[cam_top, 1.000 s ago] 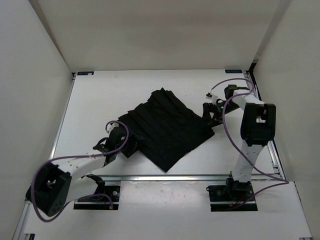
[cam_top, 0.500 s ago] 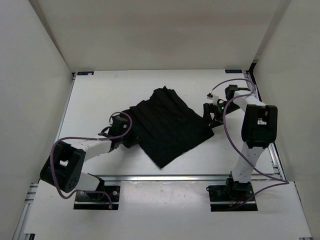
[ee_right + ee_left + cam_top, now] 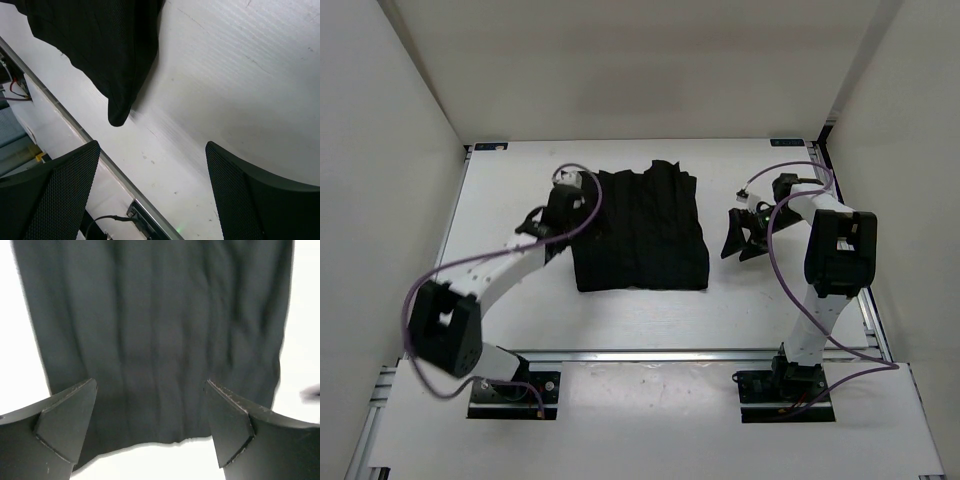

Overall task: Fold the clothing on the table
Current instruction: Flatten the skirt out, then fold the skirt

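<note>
Clothing (image 3: 640,232) from diamond to square-on (left fingers (image 3: 65,425) farther back now).

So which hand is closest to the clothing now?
The left hand, open at the edge of the clothing; the right hand, also open, hangs over bare table, apart from it.

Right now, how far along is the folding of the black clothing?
Done: the clothing lies as a rough, creased rectangle on the table. In hand: nothing; left claw open over its edge, right claw open beside it, apart. Left: likely another fold.
</note>
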`<state>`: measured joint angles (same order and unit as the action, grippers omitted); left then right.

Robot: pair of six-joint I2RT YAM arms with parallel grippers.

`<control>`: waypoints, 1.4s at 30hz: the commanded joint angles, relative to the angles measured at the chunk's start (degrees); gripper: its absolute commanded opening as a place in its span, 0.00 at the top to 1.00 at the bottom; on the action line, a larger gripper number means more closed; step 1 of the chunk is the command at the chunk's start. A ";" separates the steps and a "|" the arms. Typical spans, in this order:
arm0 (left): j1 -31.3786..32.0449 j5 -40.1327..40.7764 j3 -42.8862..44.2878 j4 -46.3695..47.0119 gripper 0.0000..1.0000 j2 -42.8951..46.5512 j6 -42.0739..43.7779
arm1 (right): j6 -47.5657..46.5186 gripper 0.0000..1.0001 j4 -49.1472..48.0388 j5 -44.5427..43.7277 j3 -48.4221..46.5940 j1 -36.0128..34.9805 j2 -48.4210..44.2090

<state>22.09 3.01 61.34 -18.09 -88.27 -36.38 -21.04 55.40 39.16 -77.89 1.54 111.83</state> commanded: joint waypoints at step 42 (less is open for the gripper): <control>0.41 -9.68 -29.61 16.33 0.46 6.89 -10.55 | 16.56 0.24 -12.77 1.36 5.65 -12.43 2.16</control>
<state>21.89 -5.06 30.74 -2.11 -79.90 -47.03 -4.73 43.97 40.84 -70.63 -8.97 112.55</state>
